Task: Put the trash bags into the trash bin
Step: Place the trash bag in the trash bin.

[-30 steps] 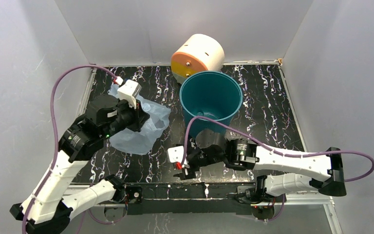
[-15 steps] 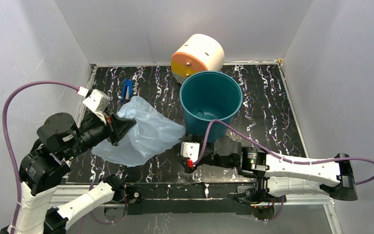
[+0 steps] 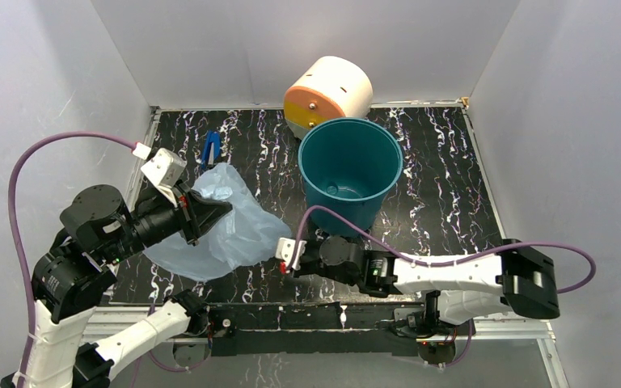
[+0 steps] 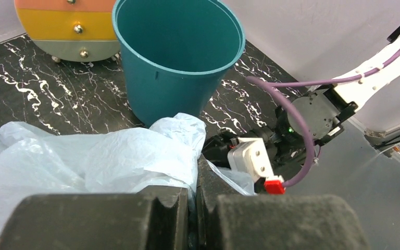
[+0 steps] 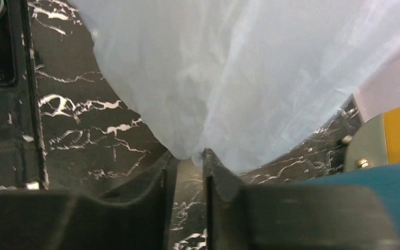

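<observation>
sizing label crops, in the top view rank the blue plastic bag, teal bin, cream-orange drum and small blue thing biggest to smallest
1. Crinkly translucent light-blue plastic bag and round teal-green plastic bin: too close to rank; the left arm covers part of the bag.
2. Cream-and-orange cylindrical drum.
3. Small blue object, smallest.

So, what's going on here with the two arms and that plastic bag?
The left arm has its jaws shut on a bunch of the light-blue bag, which sits left of the teal bin. The right arm reaches in low, with its jaws at the bag's nearest corner; whether they grip it is unclear. The bag is not in the bin yet.
</observation>
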`<state>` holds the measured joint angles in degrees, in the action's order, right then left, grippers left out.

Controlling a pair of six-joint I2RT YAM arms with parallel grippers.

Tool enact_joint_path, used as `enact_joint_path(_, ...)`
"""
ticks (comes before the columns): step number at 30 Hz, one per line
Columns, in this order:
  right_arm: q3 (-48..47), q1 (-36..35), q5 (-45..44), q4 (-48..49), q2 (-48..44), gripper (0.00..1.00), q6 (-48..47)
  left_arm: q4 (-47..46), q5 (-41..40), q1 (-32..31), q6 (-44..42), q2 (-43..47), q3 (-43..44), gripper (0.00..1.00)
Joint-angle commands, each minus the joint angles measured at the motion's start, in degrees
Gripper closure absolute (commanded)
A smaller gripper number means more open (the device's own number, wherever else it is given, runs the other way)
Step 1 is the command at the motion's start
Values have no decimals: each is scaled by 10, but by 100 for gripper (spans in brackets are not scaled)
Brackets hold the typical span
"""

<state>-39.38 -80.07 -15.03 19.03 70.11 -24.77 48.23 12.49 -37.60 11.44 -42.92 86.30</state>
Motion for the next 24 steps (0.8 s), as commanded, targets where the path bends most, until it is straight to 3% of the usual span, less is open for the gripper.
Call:
enact_joint_path(1, -23, -4, -67, 113, 18, 83, 6, -17, 0, 1, 1, 2, 7, 100)
enact_joint_path(4, -15, -4, -82, 135, 13, 99, 17, -19, -12, 1, -1, 6, 6, 100)
enact_joint_path(10, -6, -4, -15, 144, -42, 100, 77, -9, -104, 1, -2, 5, -7, 100)
enact_joint_path(15, -72, 1, 97, 3, -80, 100, 127, 22, -285, 1, 26, -8, -54, 100)
enact_joint_path(19, -121, 4, 133, -127, -126, 100, 139, 31, -323, 1, 45, -37, -107, 100)
enact_joint_path(24, -160, 6, 141, -222, -223, 100, 188, -18, -335, 1, 70, -46, -154, 100)
